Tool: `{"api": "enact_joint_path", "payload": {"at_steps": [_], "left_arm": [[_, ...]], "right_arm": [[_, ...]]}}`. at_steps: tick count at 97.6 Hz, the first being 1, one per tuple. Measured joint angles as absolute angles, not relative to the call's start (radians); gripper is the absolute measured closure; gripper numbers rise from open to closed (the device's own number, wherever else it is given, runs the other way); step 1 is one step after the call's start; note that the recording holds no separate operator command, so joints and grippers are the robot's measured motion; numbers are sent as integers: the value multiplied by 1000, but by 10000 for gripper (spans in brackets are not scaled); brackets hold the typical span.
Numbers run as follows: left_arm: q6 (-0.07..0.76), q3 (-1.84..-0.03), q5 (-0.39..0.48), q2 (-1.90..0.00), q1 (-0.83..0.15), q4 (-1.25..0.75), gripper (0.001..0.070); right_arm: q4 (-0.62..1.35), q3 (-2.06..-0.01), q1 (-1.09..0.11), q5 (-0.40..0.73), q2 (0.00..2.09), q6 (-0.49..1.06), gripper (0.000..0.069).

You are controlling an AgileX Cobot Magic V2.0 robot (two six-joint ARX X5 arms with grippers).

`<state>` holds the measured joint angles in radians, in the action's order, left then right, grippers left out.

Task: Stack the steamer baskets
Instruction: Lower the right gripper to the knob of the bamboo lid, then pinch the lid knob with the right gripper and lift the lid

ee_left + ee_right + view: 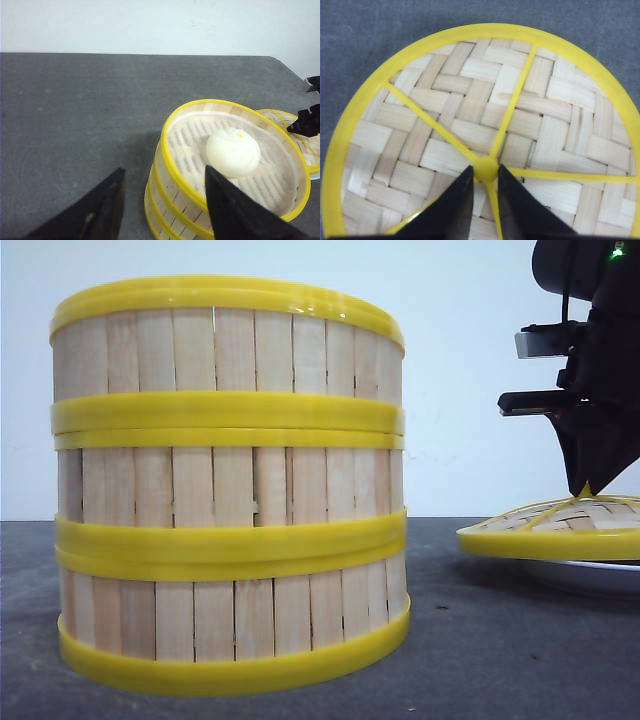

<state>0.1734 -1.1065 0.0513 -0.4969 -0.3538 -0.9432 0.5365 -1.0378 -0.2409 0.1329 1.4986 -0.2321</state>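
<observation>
Three steamer baskets (230, 485) stacked on grey worktop (480, 640), white bun (233, 151) inside top basket, left claw (165, 205) wide open, empty, clear of stack's rim, right claw (485, 181) pinched on knob (485, 169) of woven lid (560, 530) beside stack, lid over white plate (590, 575)

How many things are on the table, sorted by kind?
Steamer baskets: 3, stacked in one tower
Woven lid: 1, the right hand at its knob
White bun: 1, in the top basket
White plate: 1, under the lid
Total: 6
</observation>
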Motion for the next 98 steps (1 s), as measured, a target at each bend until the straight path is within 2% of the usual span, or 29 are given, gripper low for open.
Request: {"api": "enact_joint_path", "payload": {"at_steps": [56, 77, 98], "left_arm": [[173, -1107, 51, -497, -354, -963, 412], [173, -1107, 51, -497, -354, -964, 412], [173, -1107, 51, -497, -354, -965, 412]], "right_arm": [[534, -1037, -241, 141, 1488, -232, 641], [543, -1052, -241, 133, 1362, -216, 641], [621, -1159, -250, 99, 1262, -189, 641]]}}
